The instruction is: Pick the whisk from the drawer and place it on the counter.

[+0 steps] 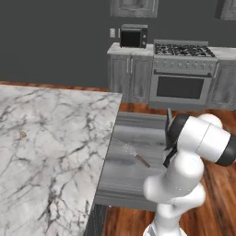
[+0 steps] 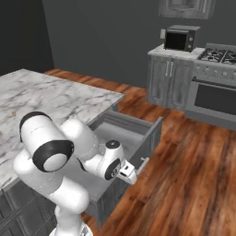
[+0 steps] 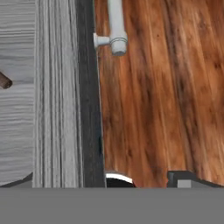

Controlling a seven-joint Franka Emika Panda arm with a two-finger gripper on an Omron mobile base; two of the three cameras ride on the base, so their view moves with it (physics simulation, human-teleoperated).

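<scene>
The whisk [image 1: 135, 155] lies flat on the floor of the open grey drawer [image 1: 133, 131], wire head toward the counter and brown handle toward the arm. In the hand view just the brown tip of the whisk's handle [image 3: 4, 81] pokes in at the left edge. The white marble counter [image 1: 50, 138] runs along the drawer's left side. My gripper [image 3: 103, 180] hangs open and holds nothing. It straddles the top edge of the drawer's front panel [image 3: 89, 109], one finger over the drawer's inside and the other over the floor. From the right base view the gripper [image 2: 129, 174] is by the front panel [image 2: 150, 138].
The drawer's silver bar handle [image 3: 116, 26] sticks out over the wooden floor [image 3: 166, 96]. A small brown speck [image 1: 23, 134] sits on the counter. Far behind stand grey cabinets, a microwave [image 1: 133, 36] and a stove [image 1: 182, 69]. My own arm [image 1: 184, 166] blocks the drawer's right part.
</scene>
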